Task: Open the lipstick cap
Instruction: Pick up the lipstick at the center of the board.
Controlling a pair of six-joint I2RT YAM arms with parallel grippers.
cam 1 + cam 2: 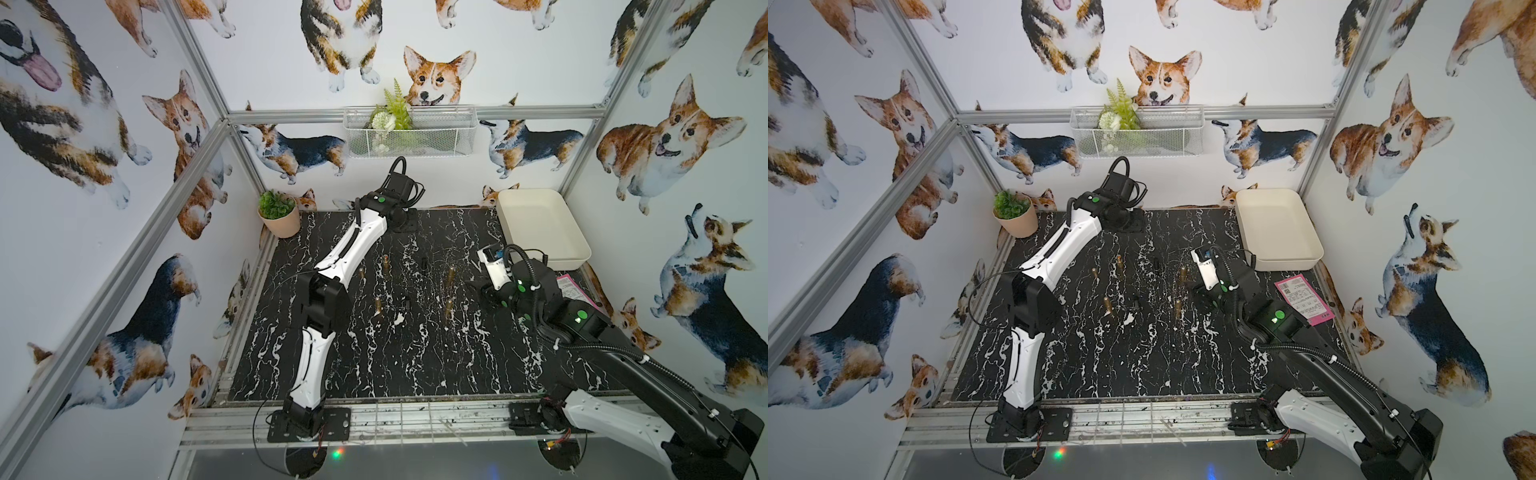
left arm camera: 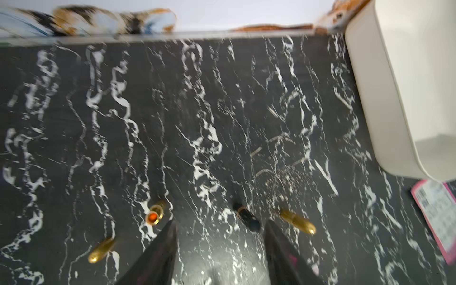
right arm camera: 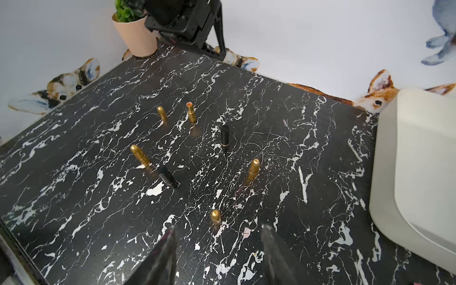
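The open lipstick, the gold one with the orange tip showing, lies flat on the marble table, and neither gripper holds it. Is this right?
Not quite. The open lipstick does not lie flat: it stands upright on the marble table, as the right wrist view shows. The rest is right: neither the left gripper nor the right gripper holds it.

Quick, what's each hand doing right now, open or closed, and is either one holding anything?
Left hand: open, holding nothing.
Right hand: open, holding nothing.
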